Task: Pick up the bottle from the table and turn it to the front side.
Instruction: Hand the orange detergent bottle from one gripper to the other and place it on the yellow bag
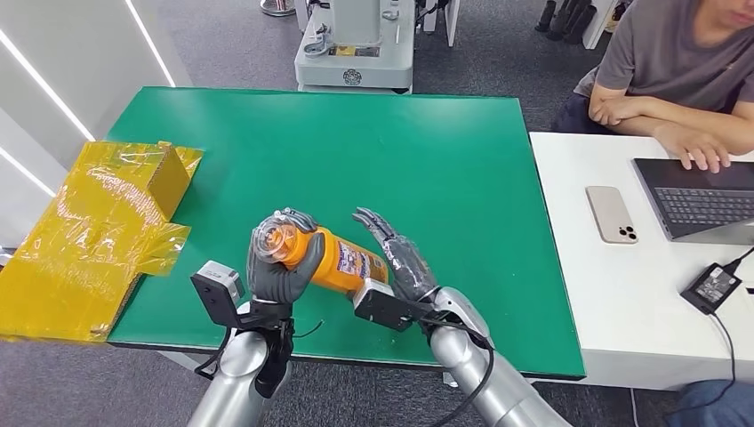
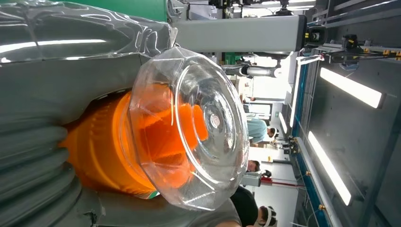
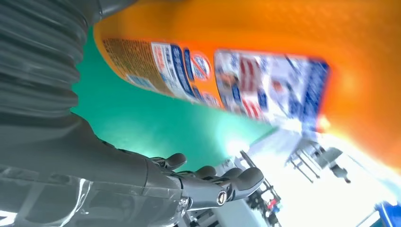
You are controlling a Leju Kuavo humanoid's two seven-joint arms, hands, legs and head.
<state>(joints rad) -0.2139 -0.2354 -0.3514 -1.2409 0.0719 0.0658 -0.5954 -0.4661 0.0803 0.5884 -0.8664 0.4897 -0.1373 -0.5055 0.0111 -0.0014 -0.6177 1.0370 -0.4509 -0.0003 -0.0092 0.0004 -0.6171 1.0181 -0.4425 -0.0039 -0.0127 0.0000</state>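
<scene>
Above green tabletop point(image 1: 445, 160), orange bottle point(image 1: 342, 260) was held lifted, tilted, cap end gripped by left hand point(image 1: 283, 267). Right hand point(image 1: 402, 258) was kept beside label, fingers point(image 1: 378, 227) spread, nothing gripped, likely readied for turning.

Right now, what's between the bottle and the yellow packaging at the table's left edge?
In the head view, only bare green table lies between the bottle, gripped by the left hand, and the yellow packaging.
</scene>
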